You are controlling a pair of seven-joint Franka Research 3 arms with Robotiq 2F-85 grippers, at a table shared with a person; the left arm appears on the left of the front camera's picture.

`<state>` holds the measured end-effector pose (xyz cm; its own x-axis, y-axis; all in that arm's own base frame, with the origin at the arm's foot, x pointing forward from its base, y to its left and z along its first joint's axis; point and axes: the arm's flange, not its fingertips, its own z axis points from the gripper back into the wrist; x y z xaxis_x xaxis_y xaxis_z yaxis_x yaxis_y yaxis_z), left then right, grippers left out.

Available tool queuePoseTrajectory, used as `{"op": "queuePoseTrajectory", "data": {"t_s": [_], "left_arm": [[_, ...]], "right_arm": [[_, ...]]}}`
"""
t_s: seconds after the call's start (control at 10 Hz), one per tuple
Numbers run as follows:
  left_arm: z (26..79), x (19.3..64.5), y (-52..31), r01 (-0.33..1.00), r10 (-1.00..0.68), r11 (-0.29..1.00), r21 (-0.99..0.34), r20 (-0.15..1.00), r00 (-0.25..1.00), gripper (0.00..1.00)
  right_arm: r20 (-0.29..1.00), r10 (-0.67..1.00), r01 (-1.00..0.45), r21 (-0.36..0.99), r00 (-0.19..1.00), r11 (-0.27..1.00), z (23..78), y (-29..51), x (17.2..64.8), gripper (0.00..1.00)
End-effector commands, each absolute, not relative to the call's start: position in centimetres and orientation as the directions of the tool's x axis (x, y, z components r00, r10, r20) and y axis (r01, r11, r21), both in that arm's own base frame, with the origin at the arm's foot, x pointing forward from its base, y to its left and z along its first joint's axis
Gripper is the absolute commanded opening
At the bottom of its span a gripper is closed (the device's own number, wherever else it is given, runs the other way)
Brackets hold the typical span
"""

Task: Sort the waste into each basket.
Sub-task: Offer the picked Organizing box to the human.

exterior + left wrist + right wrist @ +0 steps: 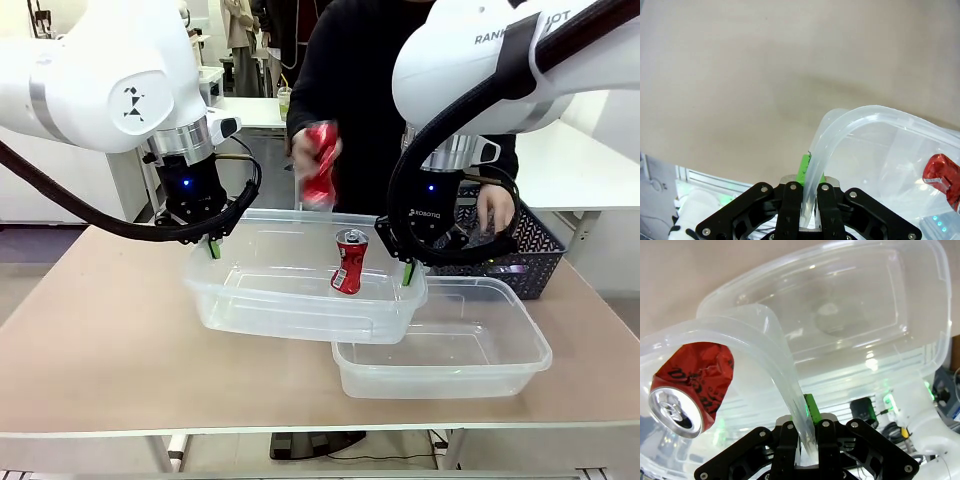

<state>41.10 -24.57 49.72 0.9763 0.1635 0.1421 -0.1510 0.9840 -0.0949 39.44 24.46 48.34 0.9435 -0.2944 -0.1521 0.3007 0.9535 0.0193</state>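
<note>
My two grippers hold one clear basket (290,322) up off the table between them. The left gripper (212,246) is shut on its left rim (840,137), and the right gripper (408,270) is shut on its right rim (777,345). A dented red and silver can (349,262) stands inside the lifted basket, also visible as the can (943,176) and the can (690,390) in the wrist views. A second clear basket (450,372) rests on the table below and to the right, seen as the lower basket (920,300) from the right wrist. Across the table, a person's hand holds another crushed red can (320,165) above the lifted basket.
A dark blue lattice basket (530,250) stands at the back right, with the person's other hand (495,208) in it. The tan tabletop (100,330) lies bare on the left and along the front edge.
</note>
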Motion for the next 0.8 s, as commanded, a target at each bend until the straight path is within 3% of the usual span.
{"op": "queuePoseTrajectory", "data": {"t_s": [0.0, 0.7], "left_arm": [[50.38, 41.27, -24.41, -0.178, 0.194, 0.978, -0.110, 0.151, 0.969, 0.04], [50.38, 41.27, -24.41, -0.178, 0.194, 0.978, -0.110, 0.151, 0.969, 0.04]], "right_arm": [[-0.164, -0.305, 0.312, 0.016, 0.938, 0.950, 48.17, 24.18, 39.41, 0.05], [-0.164, -0.305, 0.312, 0.016, 0.938, 0.950, 48.17, 24.18, 39.41, 0.05]]}}
